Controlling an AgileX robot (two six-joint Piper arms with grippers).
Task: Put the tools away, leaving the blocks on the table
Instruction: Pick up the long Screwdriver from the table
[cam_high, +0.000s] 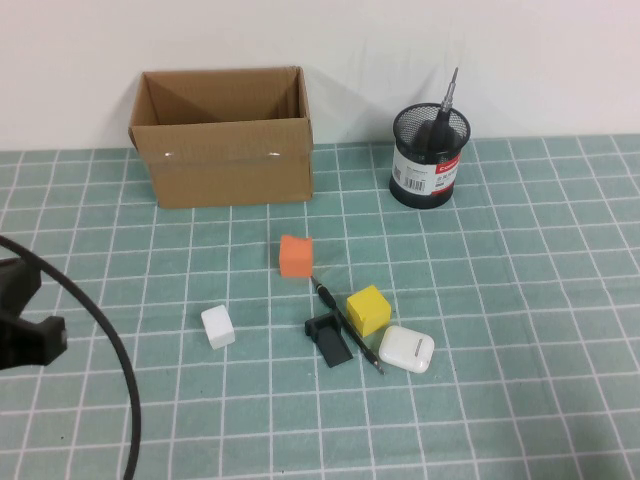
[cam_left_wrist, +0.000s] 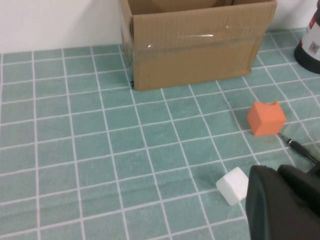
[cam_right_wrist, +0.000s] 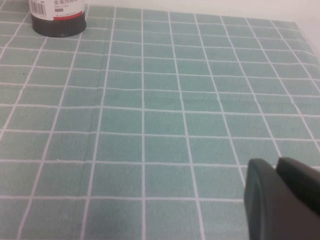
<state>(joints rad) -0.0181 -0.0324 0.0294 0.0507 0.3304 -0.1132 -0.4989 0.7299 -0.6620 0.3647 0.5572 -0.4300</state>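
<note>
Pen tool (cam_high: 348, 328) diagonal, tip toward near-right; pincers closed.

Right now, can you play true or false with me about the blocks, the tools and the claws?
1. The screwdriver stands in the black mesh cup. True.
2. The orange block is inside the cardboard box. False: it sits on the table.
3. The thin black pointed tool lies on the table beside the yellow block. True.
4. The left claw holds the white block. False: it is shut and empty.
5. The right claw is wide open. False: shut.
</note>
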